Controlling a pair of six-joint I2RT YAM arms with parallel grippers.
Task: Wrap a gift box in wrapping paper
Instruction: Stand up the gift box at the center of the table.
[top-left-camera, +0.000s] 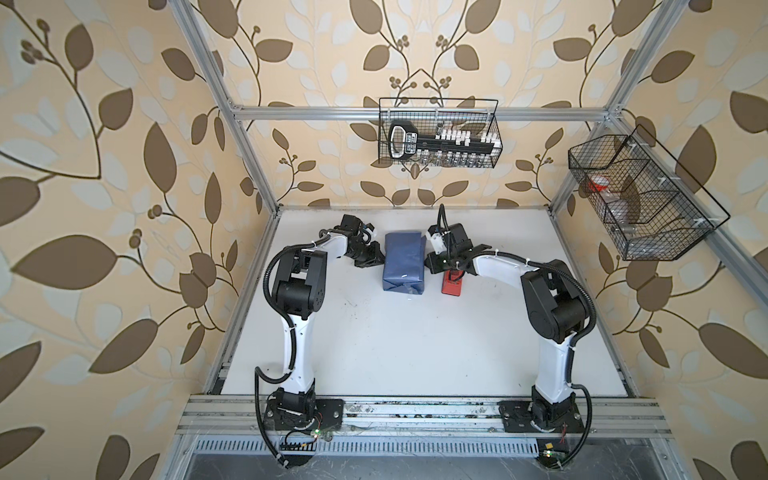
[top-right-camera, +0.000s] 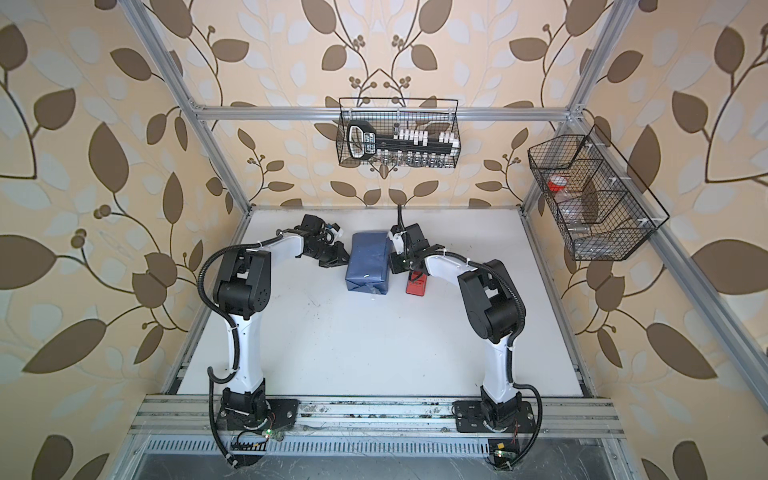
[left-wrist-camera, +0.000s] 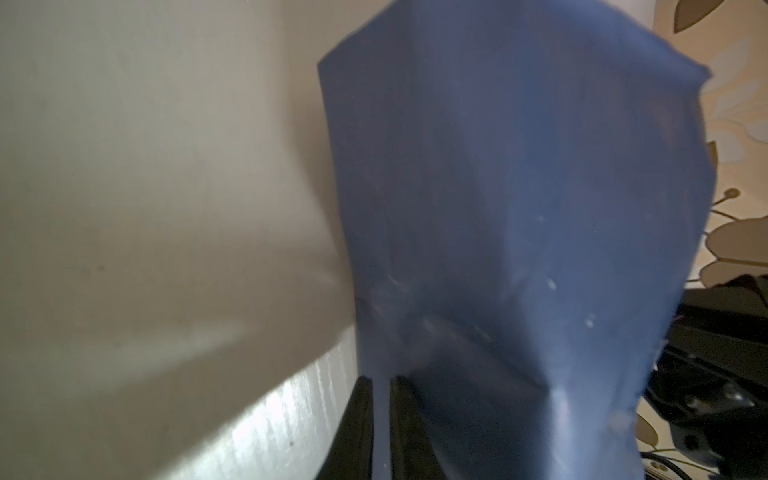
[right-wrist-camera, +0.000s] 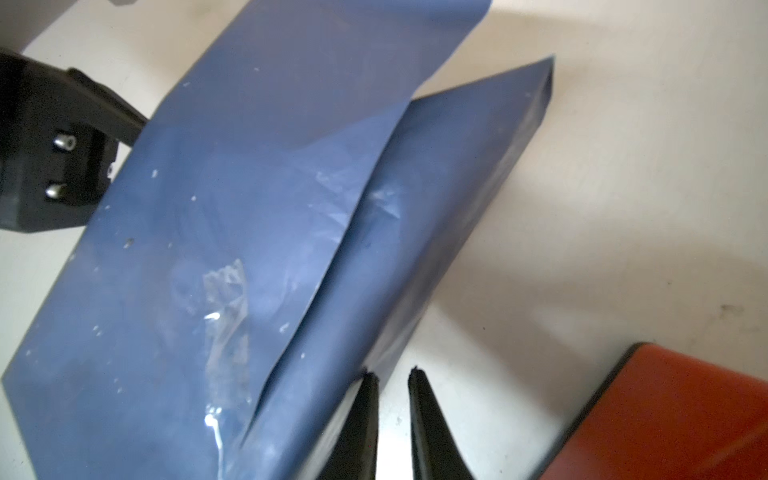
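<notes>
The wrapping paper (top-left-camera: 403, 262) (top-right-camera: 369, 266), dark slate-blue, is folded round a low block at the back middle of the white table. The gift box itself is hidden under it. My left gripper (top-left-camera: 376, 259) (left-wrist-camera: 379, 380) is at the package's left side, slightly open in front of the paper (left-wrist-camera: 519, 208), which shows between its fingers. My right gripper (top-left-camera: 430, 264) (right-wrist-camera: 392, 374) is at the package's right side, low by the table. Its jaws are shut to a narrow slit with only table showing in it. One fingertip touches the paper's (right-wrist-camera: 208, 249) lower edge. Clear tape (right-wrist-camera: 224, 299) crosses an overlapping flap.
A red tape dispenser (top-left-camera: 453, 284) (right-wrist-camera: 665, 415) lies just right of the package, under my right wrist. A wire basket (top-left-camera: 438, 133) hangs on the back wall and another (top-left-camera: 640, 199) on the right wall. The aluminium frame (top-left-camera: 266, 195) borders the table.
</notes>
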